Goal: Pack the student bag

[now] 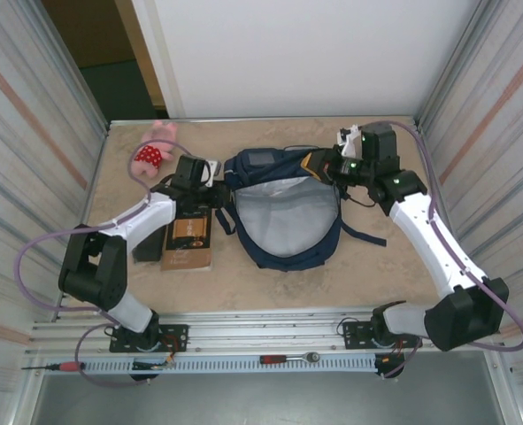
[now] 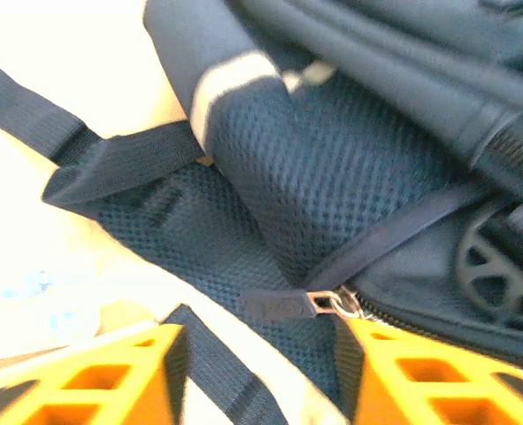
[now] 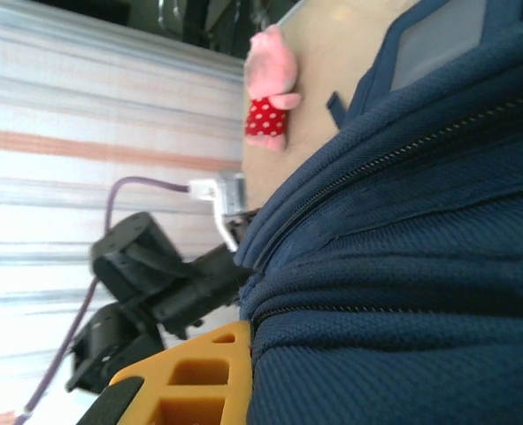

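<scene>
Left claw [image 2: 257, 332] parted astride zipper pull [image 2: 283, 304]; right claw [image 1: 318, 166] pinching rim of gaping student bag [image 1: 288, 255].

Overhead light is falling on the worktop [image 1: 332, 288], casting soft shadows. The left wrist view is blurring the student bag [image 2: 332, 177]; in the right one the corrugated wall [image 3: 84, 115] is glaring white.

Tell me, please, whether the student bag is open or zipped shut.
Open: the student bag gapes in the top view, its grey lining exposed.
</scene>
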Tool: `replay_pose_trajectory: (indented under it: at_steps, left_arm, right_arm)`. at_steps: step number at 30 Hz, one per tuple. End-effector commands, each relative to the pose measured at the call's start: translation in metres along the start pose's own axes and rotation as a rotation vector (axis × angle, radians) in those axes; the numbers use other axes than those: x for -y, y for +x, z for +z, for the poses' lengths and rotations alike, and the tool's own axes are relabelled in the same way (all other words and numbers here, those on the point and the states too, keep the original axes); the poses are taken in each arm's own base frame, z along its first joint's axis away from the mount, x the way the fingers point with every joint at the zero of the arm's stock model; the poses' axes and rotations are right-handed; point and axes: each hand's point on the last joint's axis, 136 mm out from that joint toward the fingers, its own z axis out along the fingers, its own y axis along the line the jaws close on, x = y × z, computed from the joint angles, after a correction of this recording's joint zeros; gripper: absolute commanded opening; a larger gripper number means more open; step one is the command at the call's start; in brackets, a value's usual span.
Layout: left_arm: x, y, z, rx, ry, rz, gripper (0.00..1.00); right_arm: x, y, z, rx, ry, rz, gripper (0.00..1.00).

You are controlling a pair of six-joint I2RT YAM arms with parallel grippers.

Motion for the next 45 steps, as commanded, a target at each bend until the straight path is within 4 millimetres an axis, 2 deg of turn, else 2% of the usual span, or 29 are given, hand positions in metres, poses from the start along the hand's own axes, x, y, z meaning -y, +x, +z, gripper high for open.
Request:
replay_pose_trajectory:
  at_steps: [1, 4, 8, 13, 15, 19, 22, 26, 29, 31, 34, 36, 38, 39, 42, 45]
  left_arm:
    - [0.020, -0.024, -0.036, 0.050, 0.064, -0.063, 0.62]
    - [0.028, -0.015, -0.061, 0.064, 0.090, -0.125, 0.63]
    - [0.034, 0.005, -0.080, 0.046, 0.124, -0.215, 0.62]
    - [0.051, 0.030, -0.093, 0.018, 0.117, -0.169, 0.62]
    - [0.057, 0.041, -0.091, 0.007, 0.122, -0.174, 0.62]
    - [0.073, 0.059, -0.078, -0.024, 0.152, -0.188, 0.61]
    - [0.088, 0.062, -0.072, -0.041, 0.150, -0.142, 0.61]
    - [0.099, 0.064, -0.060, -0.078, 0.158, -0.125, 0.62]
    - [0.103, 0.063, -0.056, -0.084, 0.163, -0.114, 0.62]
    - [0.103, 0.059, -0.058, -0.068, 0.159, -0.111, 0.62]
    - [0.098, 0.054, -0.061, -0.041, 0.133, -0.102, 0.62]
    - [0.093, 0.053, -0.063, -0.037, 0.116, -0.100, 0.63]
    - [0.084, 0.054, -0.064, -0.048, 0.093, -0.116, 0.63]
    - [0.078, 0.054, -0.065, -0.054, 0.081, -0.141, 0.63]
    - [0.061, 0.057, -0.068, -0.074, 0.075, -0.242, 0.63]
    - [0.045, 0.057, -0.073, -0.060, 0.078, -0.316, 0.63]
  right_arm:
    - [-0.004, -0.013, -0.003, 0.184, -0.013, -0.029, 0.00]
    - [0.013, -0.003, 0.014, 0.224, 0.004, -0.006, 0.00]
    - [0.041, 0.010, 0.034, 0.230, 0.069, -0.004, 0.00]
    - [0.094, 0.030, 0.055, 0.190, 0.191, 0.045, 0.00]
    - [0.123, 0.046, 0.056, 0.154, 0.294, 0.089, 0.01]
    - [0.180, 0.091, 0.050, 0.045, 0.446, 0.209, 0.10]
    - [0.212, 0.120, 0.047, -0.051, 0.510, 0.320, 0.22]
    - [0.241, 0.142, 0.047, -0.191, 0.618, 0.337, 0.36]
    - [0.238, 0.141, 0.051, -0.232, 0.618, 0.327, 0.47]
    - [0.224, 0.133, 0.051, -0.242, 0.603, 0.303, 0.53]
    - [0.203, 0.121, 0.042, -0.248, 0.607, 0.262, 0.59]
    - [0.187, 0.116, 0.032, -0.262, 0.605, 0.241, 0.62]
    - [0.175, 0.112, 0.019, -0.277, 0.630, 0.203, 0.72]
    - [0.173, 0.112, 0.006, -0.293, 0.692, 0.170, 0.75]
    - [0.162, 0.111, -0.023, -0.352, 0.825, 0.061, 0.75]
    - [0.134, 0.106, -0.031, -0.358, 0.820, -0.036, 0.68]
